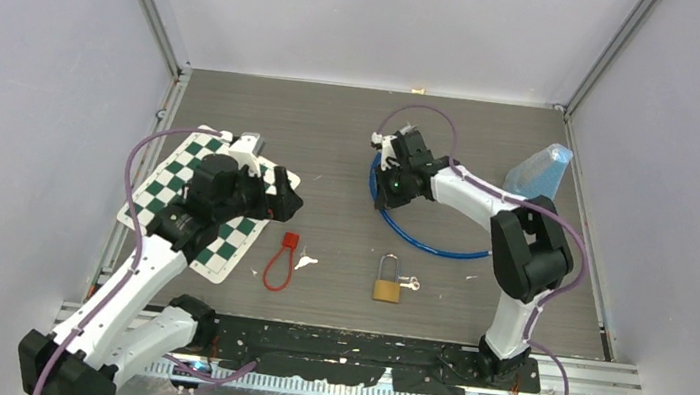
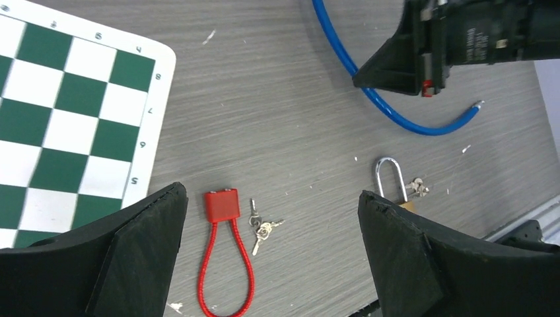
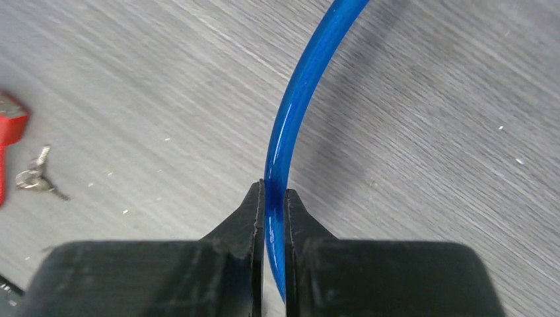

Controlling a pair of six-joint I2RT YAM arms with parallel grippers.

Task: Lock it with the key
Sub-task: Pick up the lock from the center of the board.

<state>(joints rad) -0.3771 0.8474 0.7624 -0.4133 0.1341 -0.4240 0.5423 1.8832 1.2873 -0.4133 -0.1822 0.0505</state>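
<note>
A brass padlock [image 1: 388, 281] with its shackle up lies near the table's front middle, small keys [image 1: 409, 283] at its right side; it also shows in the left wrist view [image 2: 388, 177]. A red cable lock [image 1: 280, 259] with a bunch of keys [image 1: 306, 262] lies left of it, both seen in the left wrist view, lock [image 2: 221, 205] and keys [image 2: 263, 226]. My left gripper [image 2: 271, 198] is open and empty above the red lock. My right gripper [image 3: 274, 191] is shut on a blue cable [image 3: 294, 105], which curves across the table [image 1: 421, 239].
A green-and-white chessboard mat [image 1: 188, 173] lies at the left under my left arm. A clear blue bag-like object [image 1: 539, 168] stands at the right wall. Black tape [image 1: 336, 357] runs along the near edge. Metal rails frame the table sides.
</note>
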